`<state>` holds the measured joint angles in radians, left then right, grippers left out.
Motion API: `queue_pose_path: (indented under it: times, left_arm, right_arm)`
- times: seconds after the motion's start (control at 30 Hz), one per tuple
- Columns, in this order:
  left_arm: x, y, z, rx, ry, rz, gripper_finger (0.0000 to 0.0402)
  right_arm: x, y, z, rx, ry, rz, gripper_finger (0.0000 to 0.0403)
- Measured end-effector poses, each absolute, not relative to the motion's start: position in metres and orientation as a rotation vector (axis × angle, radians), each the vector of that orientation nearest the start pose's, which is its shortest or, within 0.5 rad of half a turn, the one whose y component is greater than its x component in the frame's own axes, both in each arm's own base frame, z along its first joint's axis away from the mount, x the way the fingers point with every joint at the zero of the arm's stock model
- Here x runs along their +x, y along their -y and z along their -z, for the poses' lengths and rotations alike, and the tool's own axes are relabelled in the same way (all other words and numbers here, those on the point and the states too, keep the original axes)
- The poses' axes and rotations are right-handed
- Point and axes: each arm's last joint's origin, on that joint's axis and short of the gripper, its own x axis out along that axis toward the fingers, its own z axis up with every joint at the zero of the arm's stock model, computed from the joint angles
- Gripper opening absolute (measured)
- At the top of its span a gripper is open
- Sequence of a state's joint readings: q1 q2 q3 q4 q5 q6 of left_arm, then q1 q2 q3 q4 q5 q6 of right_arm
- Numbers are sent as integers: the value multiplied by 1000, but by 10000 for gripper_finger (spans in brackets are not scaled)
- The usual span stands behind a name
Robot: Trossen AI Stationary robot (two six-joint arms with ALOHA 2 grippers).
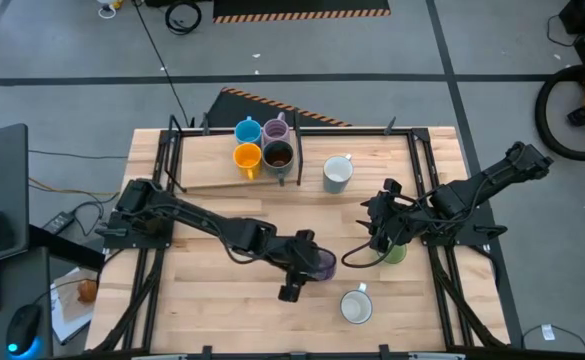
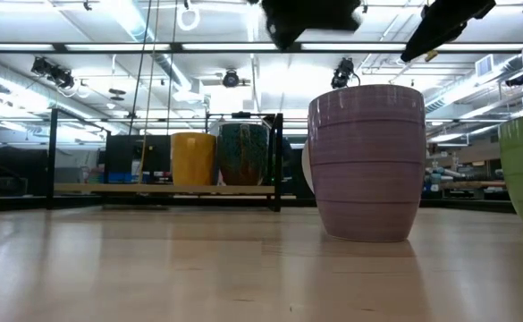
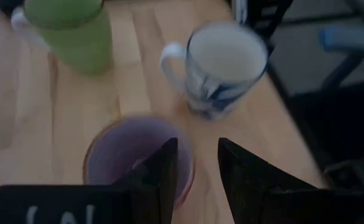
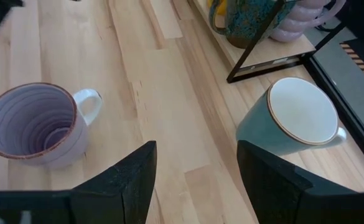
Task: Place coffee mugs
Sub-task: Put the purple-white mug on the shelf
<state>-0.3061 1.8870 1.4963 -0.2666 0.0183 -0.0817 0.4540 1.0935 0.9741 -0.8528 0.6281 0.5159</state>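
Observation:
A lilac mug (image 1: 322,264) stands upright on its base at mid-table; it is also in the low view (image 2: 368,161). My left gripper (image 3: 197,146) is open and hovers just above the lilac mug's rim (image 3: 132,152), touching nothing. My right gripper (image 4: 194,149) is open over the table's right part (image 1: 380,222), next to a green mug (image 1: 396,254). A white mug with blue marks (image 3: 222,68) stands near the near edge (image 1: 356,305). A teal mug with a white inside (image 4: 300,121) stands near the rack. The blue, second lilac, orange and dark brown mugs sit on the rack (image 1: 262,145).
The wooden rack board with its black frame (image 1: 212,178) lies along the far side. Black rails (image 1: 427,170) run along the table's left and right sides. Bare wood (image 1: 222,300) shows at the near left. Room fittings fill the background of the low view.

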Motion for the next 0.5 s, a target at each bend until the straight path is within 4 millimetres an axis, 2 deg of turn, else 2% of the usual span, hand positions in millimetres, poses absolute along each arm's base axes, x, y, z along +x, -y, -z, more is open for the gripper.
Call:
queue_pose_path:
  times: [0.2, 0.5]
  left_arm:
    - [417, 132, -245, -39, -668, 242, 121]
    - [422, 138, -226, -12, -709, 208, 121]
  right_arm:
    - [188, -71, -293, -19, -760, 369, 229]
    - [188, -71, -293, -31, -765, 364, 229]
